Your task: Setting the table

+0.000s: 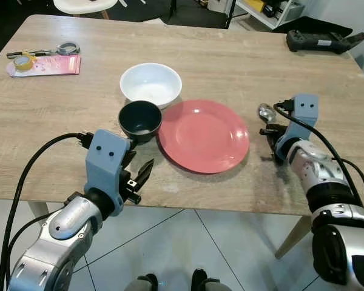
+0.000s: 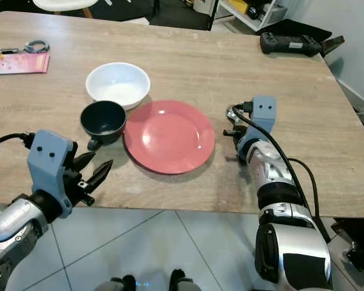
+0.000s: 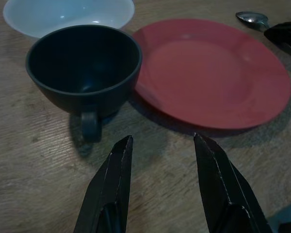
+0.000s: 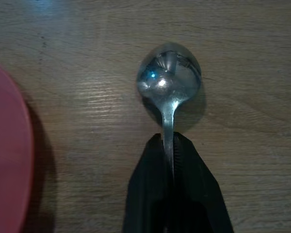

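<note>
A red plate [image 1: 204,134] lies mid-table on the wooden table [image 1: 230,66]. Touching its left rim stands a dark cup [image 1: 140,120], handle toward me, with a white bowl [image 1: 150,84] just behind it. My left gripper [image 1: 139,179] hovers open at the table's near edge, in front of the cup [image 3: 85,73], nothing between its fingers [image 3: 111,184]. Right of the plate, my right gripper [image 4: 172,160] is shut on the handle of a metal spoon [image 4: 169,80], whose bowl [image 1: 266,112] points away from me, low over the wood.
At the far left lie a pink card [image 1: 45,65], a tape roll [image 1: 24,61] and scissors [image 1: 64,48]. A black controller [image 1: 321,41] sits at the far right corner. Tiled floor [image 1: 188,248] lies below the near table edge.
</note>
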{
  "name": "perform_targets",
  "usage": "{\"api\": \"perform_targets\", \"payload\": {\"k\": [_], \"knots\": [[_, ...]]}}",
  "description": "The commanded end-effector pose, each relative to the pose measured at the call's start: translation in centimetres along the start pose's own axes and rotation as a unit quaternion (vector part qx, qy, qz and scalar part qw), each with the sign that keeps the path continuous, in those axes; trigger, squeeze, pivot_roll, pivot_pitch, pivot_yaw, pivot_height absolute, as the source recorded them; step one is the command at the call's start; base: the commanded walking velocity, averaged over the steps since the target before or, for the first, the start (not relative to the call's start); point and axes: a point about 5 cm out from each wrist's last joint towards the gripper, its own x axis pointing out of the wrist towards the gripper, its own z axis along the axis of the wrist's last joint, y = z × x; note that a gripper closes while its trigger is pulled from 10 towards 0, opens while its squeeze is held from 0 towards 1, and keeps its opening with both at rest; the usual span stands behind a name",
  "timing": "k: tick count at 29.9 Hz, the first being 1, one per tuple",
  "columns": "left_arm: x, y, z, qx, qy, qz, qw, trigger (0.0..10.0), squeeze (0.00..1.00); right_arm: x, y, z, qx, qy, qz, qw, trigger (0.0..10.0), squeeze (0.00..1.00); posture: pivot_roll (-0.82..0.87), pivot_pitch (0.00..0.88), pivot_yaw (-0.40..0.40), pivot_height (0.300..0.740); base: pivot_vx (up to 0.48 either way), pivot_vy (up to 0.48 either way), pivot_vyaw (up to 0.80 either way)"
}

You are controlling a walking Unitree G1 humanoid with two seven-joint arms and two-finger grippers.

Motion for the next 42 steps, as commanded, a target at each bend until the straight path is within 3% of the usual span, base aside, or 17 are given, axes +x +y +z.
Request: {"api": "perform_targets", "payload": {"k": [1,9,10,14,15,17,19,20,23,24,27,28,30,33,36,39,42], "knots": [[-0.2,-0.3,-0.2,-0.001,0.008,-0.009,1.0,10.0,0.0,-0.1,-0.1,-1.0,0.004,0.01,0.001,1.0,10.0,1.0,0.13,0.196,0.04,0.74,0.0,0.0,0.0],[-0.1,-0.3,-0.3,-0.001,0.01,-0.008,1.0,10.0,0.0,-0.1,-0.2,0.3,0.011,-0.022,-0.009,1.0,10.0,1.0,0.13,0.186,0.038,0.74,0.0,0.0,0.0],[-0.1,-0.2,-0.3,-0.001,0.01,-0.007,1.0,10.0,0.0,-0.4,-0.5,2.3,0.018,-0.062,-0.024,0.998,10.0,0.0,0.13,0.184,0.038,0.74,0.0,0.0,0.0],[-0.1,-0.2,-0.2,-0.002,0.009,-0.006,1.0,10.0,0.0,-1.3,-0.5,5.8,-0.003,-0.128,-0.037,0.991,10.0,0.0,0.13,0.181,0.036,0.74,0.0,0.0,0.0],[-0.1,-0.2,-0.2,-0.002,0.009,-0.006,1.0,10.0,0.0,-1.3,-0.5,5.8,-0.003,-0.128,-0.037,0.991,10.0,0.0,0.13,0.181,0.036,0.74,0.0,0.0,0.0],[0.0,-0.2,-0.2,-0.002,0.009,-0.006,1.0,10.0,0.0,-2.5,0.2,7.8,-0.05,-0.163,-0.034,0.985,10.0,0.0,0.13,0.181,0.036,0.74,0.0,0.0,0.0],[-0.1,-0.2,-0.2,0.0,0.009,-0.008,1.0,10.0,0.0,-3.7,1.2,7.9,-0.101,-0.165,-0.021,0.981,10.0,0.0,0.12,0.175,0.026,0.74,0.0,0.0,0.0],[-0.1,-0.2,-0.2,0.0,0.009,-0.008,1.0,10.0,0.0,-3.7,1.2,7.9,-0.101,-0.165,-0.021,0.981,10.0,0.0,0.12,0.175,0.026,0.74,0.0,0.0,0.0],[-0.6,-0.1,-0.3,-0.014,0.012,-0.031,0.999,10.0,0.0,-5.4,3.7,6.1,-0.08,-0.138,0.04,0.986,10.0,0.0,0.12,0.175,0.012,0.74,0.0,0.0,0.0],[-0.6,-0.1,-0.3,-0.014,0.012,-0.031,0.999,10.0,0.0,-5.4,3.7,6.1,-0.08,-0.138,0.04,0.986,10.0,0.0,0.12,0.175,0.012,0.74,0.0,0.0,0.0],[-1.6,1.3,0.4,-0.021,-0.007,-0.024,0.999,10.0,0.0,-7.1,6.3,5.6,-0.031,-0.195,0.134,0.971,10.0,0.0,0.11,0.17,0.01,0.74,0.0,0.0,0.0],[-1.9,2.2,0.6,-0.004,-0.01,-0.004,1.0,10.0,0.0,-7.0,6.5,5.4,-0.012,-0.2,0.135,0.971,10.0,0.0,0.12,0.166,0.007,0.74,0.0,0.0,0.0],[-2.3,2.9,0.8,0.031,-0.005,0.015,0.999,10.0,0.0,-6.7,6.2,4.6,-0.02,-0.194,0.101,0.976,10.0,0.0,0.14,0.161,-0.008,0.74,0.0,0.0,0.0],[-2.6,2.8,0.8,0.044,-0.003,0.015,0.999,10.0,0.0,-6.7,6.5,3.7,-0.005,-0.181,0.098,0.979,10.0,0.0,0.14,0.158,-0.013,0.74,0.0,0.0,0.0],[-2.6,2.9,-0.1,0.053,0.005,0.052,0.997,10.0,0.0,-7.1,7.2,2.3,0.029,-0.173,0.078,0.981,10.0,0.0,0.16,0.154,-0.028,0.74,0.0,0.0,0.0],[-1.4,3.7,-0.8,0.052,-0.004,0.099,0.994,10.0,0.0,-7.2,7.9,1.5,0.058,-0.182,0.057,0.98,10.0,0.0,0.16,0.158,-0.038,0.74,0.0,0.0,0.0],[-0.2,4.6,-0.9,0.079,-0.014,0.133,0.988,10.0,0.0,-7.3,8.1,1.8,0.068,-0.2,0.049,0.976,10.0,0.0,0.16,0.157,-0.041,0.74,0.0,0.0,0.0]]}}
